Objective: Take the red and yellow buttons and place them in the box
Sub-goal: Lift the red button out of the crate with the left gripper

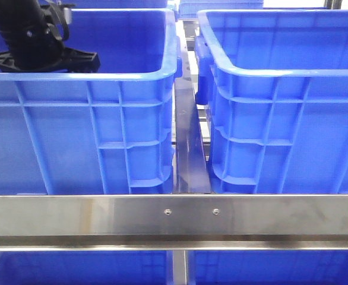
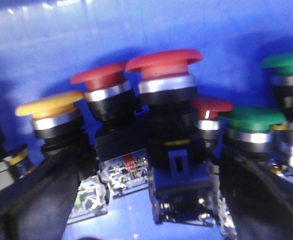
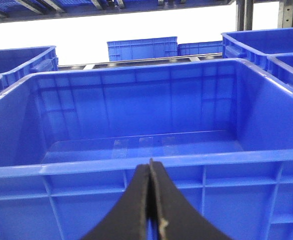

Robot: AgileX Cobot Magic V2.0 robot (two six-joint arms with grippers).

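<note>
We see our left arm (image 1: 37, 35) reaching down inside the left-hand blue crate (image 1: 91, 119), past its rolled rim; there our left gripper (image 2: 146, 200) stands spread wide, its dark fingers (image 2: 41, 195) flanking a red button (image 2: 164, 62) without touching it; a second red button (image 2: 99, 77) crowds just beside that one, the yellow button (image 2: 49, 102) sits beyond it, and green buttons (image 2: 254, 120) press in opposite; our right gripper (image 3: 150, 210) is clenched on nothing, just outside the near rim of the box (image 3: 136, 165), whose interior lies open.

Crate floors hidden in front view; green button (image 2: 286, 61) cut off at wrist view's edge.
</note>
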